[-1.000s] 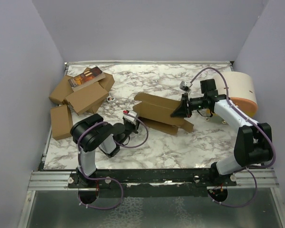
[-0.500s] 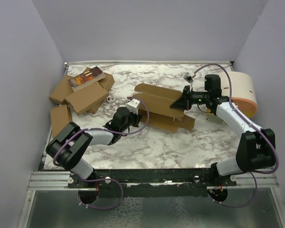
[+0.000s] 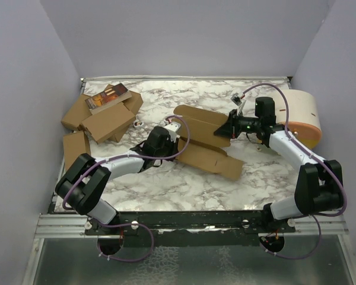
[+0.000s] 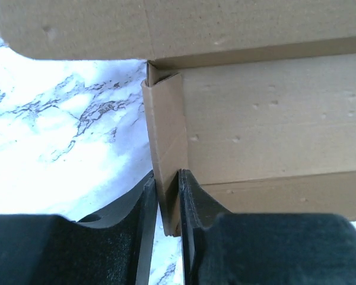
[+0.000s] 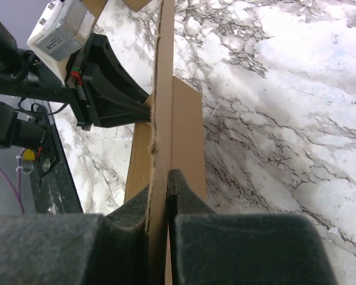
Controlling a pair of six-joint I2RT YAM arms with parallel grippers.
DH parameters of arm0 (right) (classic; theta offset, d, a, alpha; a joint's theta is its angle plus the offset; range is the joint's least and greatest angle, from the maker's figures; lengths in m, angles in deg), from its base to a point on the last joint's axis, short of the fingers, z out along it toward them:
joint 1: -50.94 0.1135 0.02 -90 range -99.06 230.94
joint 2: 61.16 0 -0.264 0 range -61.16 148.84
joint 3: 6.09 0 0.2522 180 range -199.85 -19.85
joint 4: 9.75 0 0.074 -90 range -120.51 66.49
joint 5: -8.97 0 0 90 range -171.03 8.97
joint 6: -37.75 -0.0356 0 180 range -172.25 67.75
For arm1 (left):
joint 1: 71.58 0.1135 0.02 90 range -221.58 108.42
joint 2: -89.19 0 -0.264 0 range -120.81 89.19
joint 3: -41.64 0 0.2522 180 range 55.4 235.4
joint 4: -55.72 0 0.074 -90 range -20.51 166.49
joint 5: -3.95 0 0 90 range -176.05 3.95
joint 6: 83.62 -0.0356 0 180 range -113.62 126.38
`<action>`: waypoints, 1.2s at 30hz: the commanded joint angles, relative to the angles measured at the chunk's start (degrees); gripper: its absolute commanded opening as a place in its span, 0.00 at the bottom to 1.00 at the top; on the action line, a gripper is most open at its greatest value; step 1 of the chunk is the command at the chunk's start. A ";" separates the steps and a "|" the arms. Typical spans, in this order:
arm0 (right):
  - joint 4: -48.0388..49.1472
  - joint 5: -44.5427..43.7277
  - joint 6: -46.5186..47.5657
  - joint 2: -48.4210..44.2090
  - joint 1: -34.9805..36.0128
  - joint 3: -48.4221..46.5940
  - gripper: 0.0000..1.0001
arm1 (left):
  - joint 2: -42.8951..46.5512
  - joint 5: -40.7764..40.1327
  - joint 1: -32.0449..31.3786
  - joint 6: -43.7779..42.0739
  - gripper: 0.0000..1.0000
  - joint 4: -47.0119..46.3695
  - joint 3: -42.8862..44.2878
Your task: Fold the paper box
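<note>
The paper box (image 3: 204, 139) is a partly opened brown cardboard sheet with flaps, held between both arms at mid-table. My left gripper (image 3: 171, 138) is at its left end. In the left wrist view the jaws (image 4: 168, 178) close on a narrow upright side flap of the box (image 4: 273, 119), which fills the gap between them. My right gripper (image 3: 228, 127) holds the box's far right edge. In the right wrist view the fingers (image 5: 159, 181) are shut on a thin panel of the box (image 5: 187, 136) seen edge-on. The left gripper (image 5: 101, 83) shows beyond it.
A heap of brown cartons (image 3: 104, 119) lies at the back left with a printed packet (image 3: 107, 97) on top. A large white cylinder with an orange rim (image 3: 302, 116) stands at the right wall. A small white object (image 3: 138, 124) lies by the heap.
My left arm has turned at the box's left end, taking its side flap between the jaws. The right gripper has shifted the box slightly back.
</note>
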 commanded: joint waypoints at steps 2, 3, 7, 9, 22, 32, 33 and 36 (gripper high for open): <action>3.98 -2.68 -1.21 1.59 -0.67 0.65 0.04 | 1.18 -0.20 -0.45 1.81 0.26 6.24 2.68; 3.92 -2.69 -1.25 1.83 -0.67 0.66 0.04 | 1.11 -0.86 -0.45 1.93 0.26 6.42 3.03; 3.80 -2.16 -1.12 2.29 -0.80 0.68 0.04 | 0.32 -1.94 -0.45 2.00 0.28 6.30 4.11; 3.59 -1.46 -0.92 2.59 -0.69 0.61 0.04 | -0.32 -2.36 -0.45 1.94 0.29 6.22 4.53; 2.39 1.33 0.76 3.62 -0.71 0.36 0.01 | -6.94 -3.46 -0.45 0.41 0.32 6.23 9.34; 1.88 1.27 1.38 4.39 -0.67 0.23 0.01 | -9.36 -9.08 -0.45 -1.75 0.00 10.12 9.97; 1.86 1.27 1.38 4.52 -0.73 0.18 0.01 | -9.61 -9.93 -0.53 -2.21 0.00 11.53 10.50; 1.77 1.25 1.47 4.85 -0.69 0.17 0.01 | -9.66 -12.37 -0.73 -2.99 0.00 13.95 11.20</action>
